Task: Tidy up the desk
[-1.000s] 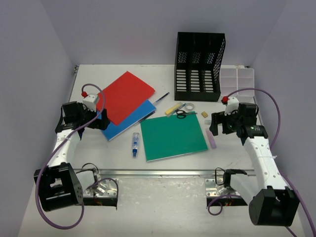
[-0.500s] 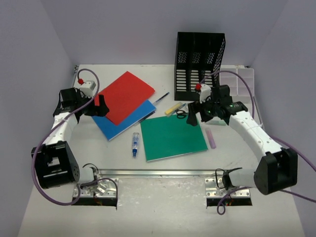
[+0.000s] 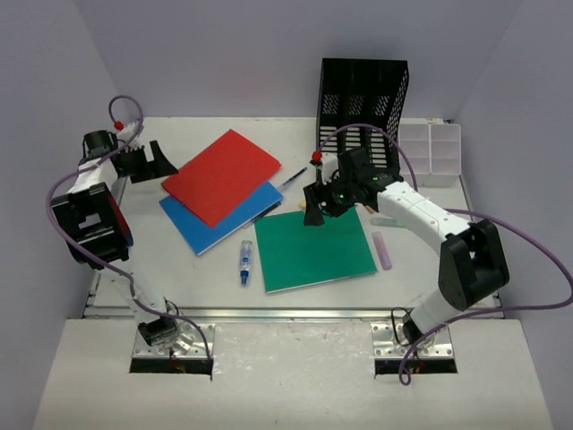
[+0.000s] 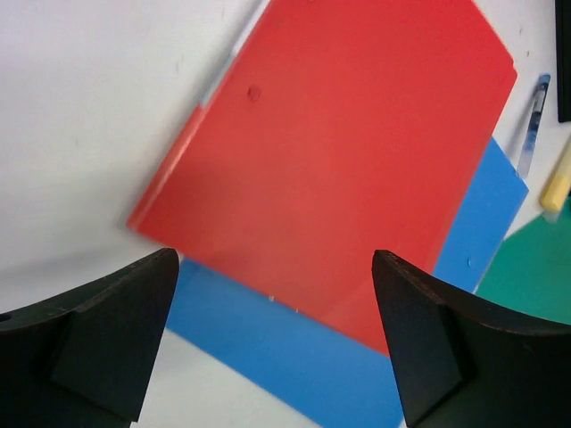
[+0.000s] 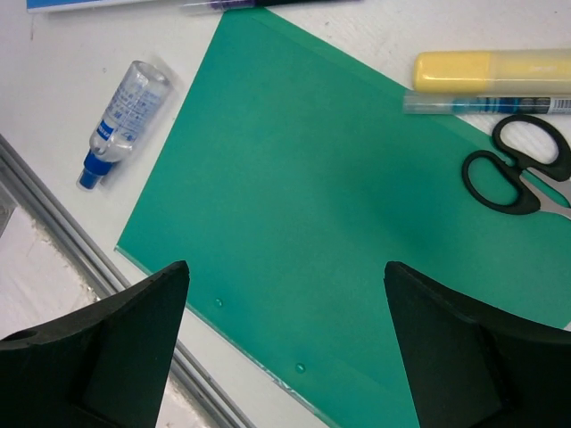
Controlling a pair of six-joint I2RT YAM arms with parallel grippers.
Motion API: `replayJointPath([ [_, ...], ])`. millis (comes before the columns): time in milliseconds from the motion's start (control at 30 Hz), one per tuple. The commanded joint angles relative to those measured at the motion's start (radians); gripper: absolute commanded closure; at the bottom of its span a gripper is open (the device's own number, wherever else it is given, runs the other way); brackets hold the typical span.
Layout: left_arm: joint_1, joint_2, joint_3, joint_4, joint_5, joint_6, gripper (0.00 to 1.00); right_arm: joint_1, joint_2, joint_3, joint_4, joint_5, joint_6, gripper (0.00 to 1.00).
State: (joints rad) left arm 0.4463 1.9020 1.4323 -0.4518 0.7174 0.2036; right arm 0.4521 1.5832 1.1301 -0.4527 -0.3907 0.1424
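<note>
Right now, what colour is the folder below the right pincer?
Green folder, clearest in right wrist view.

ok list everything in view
desk: one, white, underneath
red folder: one, red, left
blue folder: one, blue, under red
green folder: one, green, centre
glue: one, clear, left of green
pens: three, dark and blue, by the folders
highlighter: one, yellow, behind green
scissors: one, black-handled, on green's edge
stick: one, lilac, right of green
file holder: one, black, back
compartment box: one, clear, back right
left gripper: one, black, open left of red
right gripper: one, black, open over green
</note>
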Motion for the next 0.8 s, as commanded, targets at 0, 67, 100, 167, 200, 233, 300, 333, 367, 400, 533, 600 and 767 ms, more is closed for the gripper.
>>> replayJointPath([
  [0, 0.075, -0.039, -0.212, 0.166, 0.202, -0.220, 0.17, 0.002, 0.000, 0.024, 0.073, -0.017, 0.026, 0.10],
  [67, 0.088, -0.079, -0.302, 0.329, 0.230, -0.290, 0.19, 0.003, 0.002, 0.018, 0.077, -0.023, 0.029, 0.11],
  [100, 0.091, -0.092, -0.351, 0.400, 0.243, -0.330, 0.21, 0.004, 0.003, 0.016, 0.078, -0.028, 0.030, 0.11],
  [167, 0.092, -0.103, -0.417, 0.511, 0.252, -0.410, 0.22, 0.004, 0.005, 0.016, 0.081, -0.033, 0.035, 0.11],
  [200, 0.092, -0.104, -0.437, 0.560, 0.255, -0.440, 0.23, 0.004, 0.005, 0.016, 0.083, -0.034, 0.036, 0.11],
  [233, 0.093, -0.104, -0.461, 0.642, 0.258, -0.483, 0.24, 0.004, 0.005, 0.017, 0.085, -0.037, 0.038, 0.11],
  [300, 0.096, -0.098, -0.502, 0.732, 0.252, -0.562, 0.24, 0.006, 0.007, 0.021, 0.085, -0.040, 0.040, 0.11],
  [333, 0.098, -0.093, -0.521, 0.809, 0.248, -0.604, 0.24, 0.006, 0.010, 0.022, 0.084, -0.040, 0.039, 0.11],
  [367, 0.101, -0.088, -0.531, 0.841, 0.245, -0.630, 0.24, 0.006, 0.011, 0.022, 0.083, -0.040, 0.039, 0.11],
  [400, 0.104, -0.076, -0.540, 0.874, 0.242, -0.664, 0.24, 0.006, 0.014, 0.023, 0.083, -0.040, 0.039, 0.11],
  [533, 0.114, -0.025, -0.565, 0.972, 0.230, -0.737, 0.25, 0.005, 0.026, 0.027, 0.081, -0.040, 0.039, 0.11],
  [600, 0.119, -0.003, -0.577, 1.003, 0.222, -0.761, 0.26, 0.005, 0.032, 0.025, 0.087, -0.040, 0.041, 0.11],
  [767, 0.135, 0.044, -0.575, 1.041, 0.216, -0.786, 0.27, 0.006, 0.044, 0.037, 0.107, -0.044, 0.048, 0.11],
])
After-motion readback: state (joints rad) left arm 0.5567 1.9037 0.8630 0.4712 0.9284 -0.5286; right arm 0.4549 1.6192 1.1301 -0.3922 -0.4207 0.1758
